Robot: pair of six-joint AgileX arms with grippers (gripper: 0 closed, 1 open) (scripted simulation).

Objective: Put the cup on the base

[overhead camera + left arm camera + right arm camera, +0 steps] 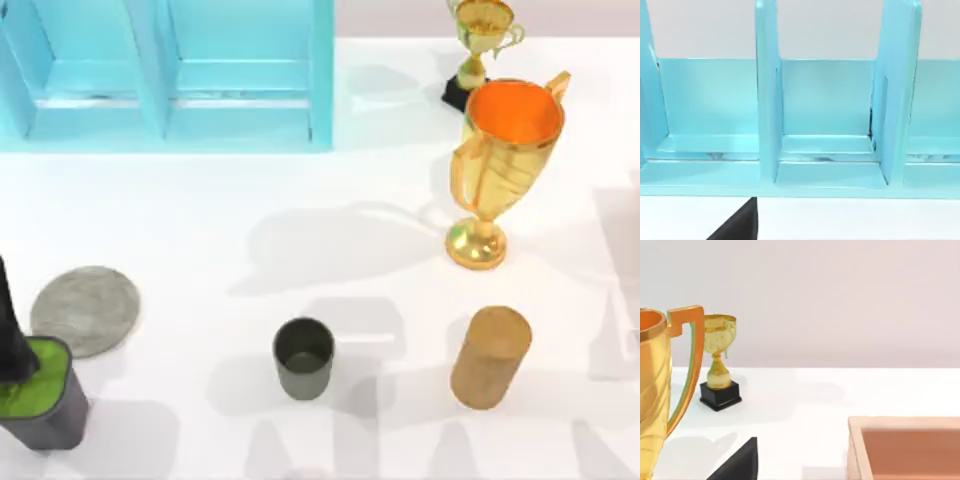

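The cup (303, 357) is a small dark olive-grey cylinder with a dark inside. It stands upright near the table's front, about the middle. The base (86, 310), a flat mottled grey stone-like disc, lies at the front left, well apart from the cup. Nothing rests on the base. Soft arm shadows fall across the front of the table around the cup.
A dark grey pot with a green plant (45, 405) touches the base's front edge. A tan cork-like cylinder (490, 357) stands right of the cup. A large gold trophy (500, 165) and a small one (483, 40) stand back right. A blue shelf unit (170, 75) fills the back left. An orange-tan tray (910, 445) is seen from the right wrist.
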